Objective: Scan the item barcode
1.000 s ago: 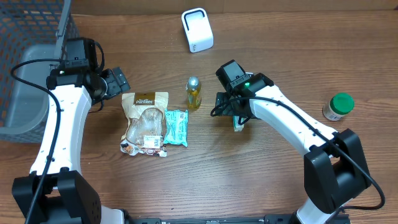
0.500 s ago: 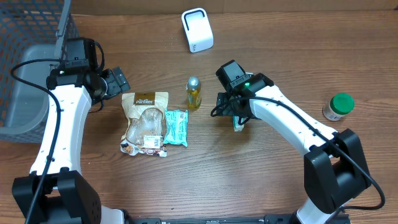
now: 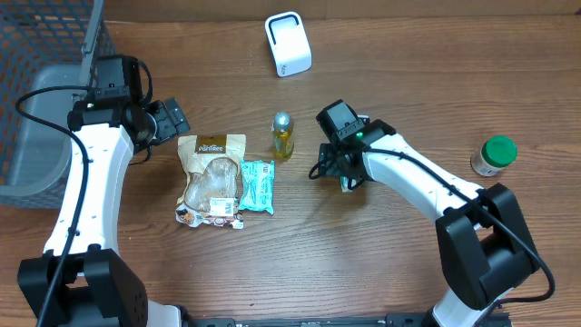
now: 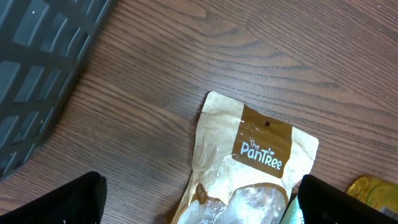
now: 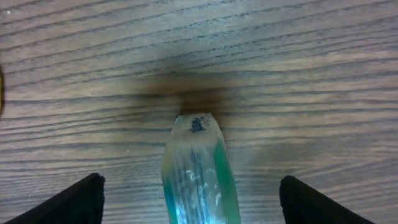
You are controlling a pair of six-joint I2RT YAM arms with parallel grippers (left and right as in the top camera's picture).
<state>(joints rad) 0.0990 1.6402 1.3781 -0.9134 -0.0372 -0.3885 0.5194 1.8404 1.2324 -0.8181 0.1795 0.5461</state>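
A small teal-green packet [image 5: 199,168] lies on the wooden table, one narrow end pointing away from the wrist camera. My right gripper [image 5: 198,208] hangs open right over it, one finger on each side with a wide gap to both. From overhead only a sliver of the packet [image 3: 347,184] shows under the right gripper [image 3: 343,171]. No barcode shows on it. The white scanner [image 3: 289,44] stands at the back of the table. My left gripper [image 3: 169,120] is open, poised above the top of a brown pouch [image 4: 249,168].
A brown pouch [image 3: 211,177] and a teal wrapper [image 3: 257,184] lie side by side left of centre. A yellow bottle [image 3: 283,134] stands between the arms. A green-lidded jar [image 3: 495,154] sits far right. A grey basket [image 3: 36,118] fills the left edge.
The right arm has shifted a little toward the front over the teal-green packet, and its fingers have drawn in slightly. The left arm has not moved.
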